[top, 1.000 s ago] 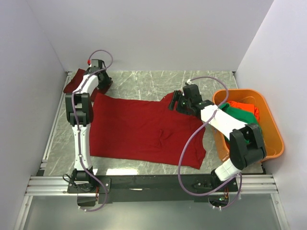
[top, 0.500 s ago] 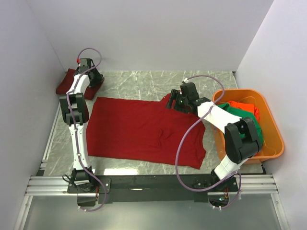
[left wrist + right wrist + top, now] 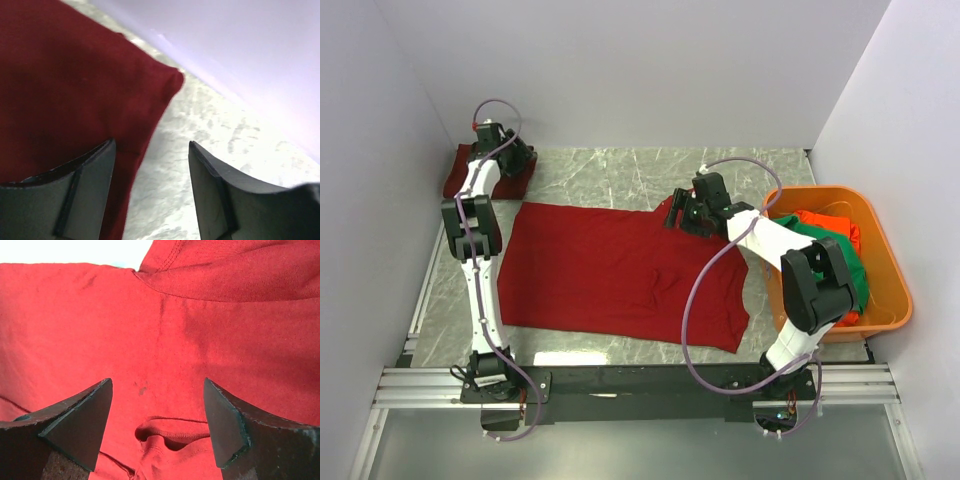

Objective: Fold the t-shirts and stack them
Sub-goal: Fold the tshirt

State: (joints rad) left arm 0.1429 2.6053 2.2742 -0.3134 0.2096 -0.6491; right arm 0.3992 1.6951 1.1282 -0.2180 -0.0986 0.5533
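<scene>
A large crimson t-shirt [image 3: 620,275] lies spread flat across the middle of the table. A smaller folded crimson t-shirt [image 3: 458,172] sits in the far-left corner. My left gripper [image 3: 510,163] hovers open at that shirt's right edge. In the left wrist view the left gripper [image 3: 150,150] has one finger over the folded crimson t-shirt [image 3: 65,90] and bare marble between the jaws. My right gripper [image 3: 673,213] is open above the spread shirt's far right edge. The right wrist view shows the right gripper [image 3: 157,385] over a puckered hem [image 3: 170,430], holding nothing.
An orange plastic tub [image 3: 890,300] stands at the right edge, holding a green t-shirt [image 3: 832,252] and an orange-red t-shirt [image 3: 832,222]. White walls close in at the back and both sides. A metal rail [image 3: 640,385] runs along the near edge by the arm bases.
The left arm swung back and left toward the corner shirt, and its jaws opened wider. The right gripper edged slightly left along the spread shirt's far edge.
</scene>
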